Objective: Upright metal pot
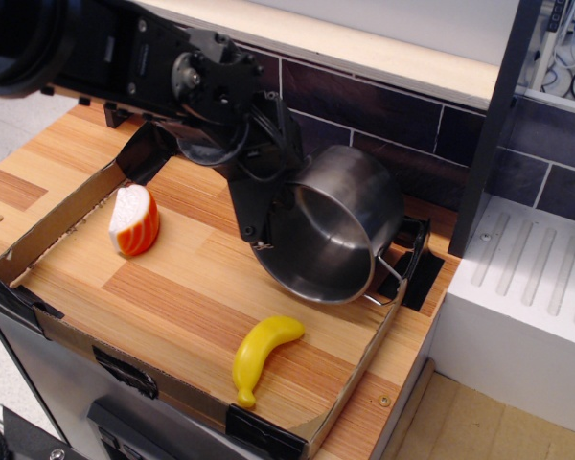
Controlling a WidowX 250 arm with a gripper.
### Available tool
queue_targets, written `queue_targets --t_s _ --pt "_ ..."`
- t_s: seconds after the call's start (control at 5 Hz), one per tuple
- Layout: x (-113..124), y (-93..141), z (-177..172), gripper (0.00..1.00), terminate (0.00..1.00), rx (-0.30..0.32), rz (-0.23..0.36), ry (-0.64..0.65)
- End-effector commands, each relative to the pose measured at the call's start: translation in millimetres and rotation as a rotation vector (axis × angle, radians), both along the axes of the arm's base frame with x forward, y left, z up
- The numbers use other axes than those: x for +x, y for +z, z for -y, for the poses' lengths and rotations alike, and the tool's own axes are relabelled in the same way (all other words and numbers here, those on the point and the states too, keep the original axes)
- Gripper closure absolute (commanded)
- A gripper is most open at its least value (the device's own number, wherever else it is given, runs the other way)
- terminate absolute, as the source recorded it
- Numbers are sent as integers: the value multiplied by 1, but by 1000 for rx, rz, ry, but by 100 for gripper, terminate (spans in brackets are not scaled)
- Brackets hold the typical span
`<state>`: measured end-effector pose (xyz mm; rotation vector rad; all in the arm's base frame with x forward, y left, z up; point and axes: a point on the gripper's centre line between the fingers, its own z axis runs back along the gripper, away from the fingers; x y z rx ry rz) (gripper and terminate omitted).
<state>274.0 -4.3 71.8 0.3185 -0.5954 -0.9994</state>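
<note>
**Gripper at the rim of the tilted pot**

The gripper [268,225] is at the left rim of the metal pot [340,225], and we see its dark fingers pressed on the rim edge there, so it pinches the pot wall. The black arm [163,77] comes in from the upper left and covers part of the back of the tray.

The metal pot is not upright. It is tilted, its opening faces toward the camera and a little down, and we look into its dark shiny inside. Its lower rim is close to the wooden surface; we cannot tell if it touches it. One thin wire handle [388,287] shows at the lower right of the rim, next to the right wall of the tray. The pot is in the right back part of the cardboard tray [67,206], which lies on a wooden table [19,172].

In front of the pot, apart from it, lies a yellow toy banana [261,355], near the front wall of the tray. At the left side of the tray stands an orange and white toy piece [134,220], well apart from the pot. Black tape holds the tray corners.

Behind the table we see a dark tiled wall [402,110], and at the right a white ribbed surface [532,278]. We find no brand, label or writing that can be read on the pot, the tray or the arm.
</note>
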Motion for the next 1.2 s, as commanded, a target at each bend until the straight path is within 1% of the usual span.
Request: queue_targets --t_s 0.0,0.2,0.4,0.6,0.8,1.0 --pt "3 12 -10 100 0 -27 -69 156" --pt "4 22 -14 100 0 -47 -145 275" --pt "9 23 -24 100 0 -44 -171 385" --pt "15 24 -36 100 0 -51 -227 487" --pt "13 16 -48 100 0 -52 -306 565" --pt "6 6 -56 100 0 -51 -390 607"
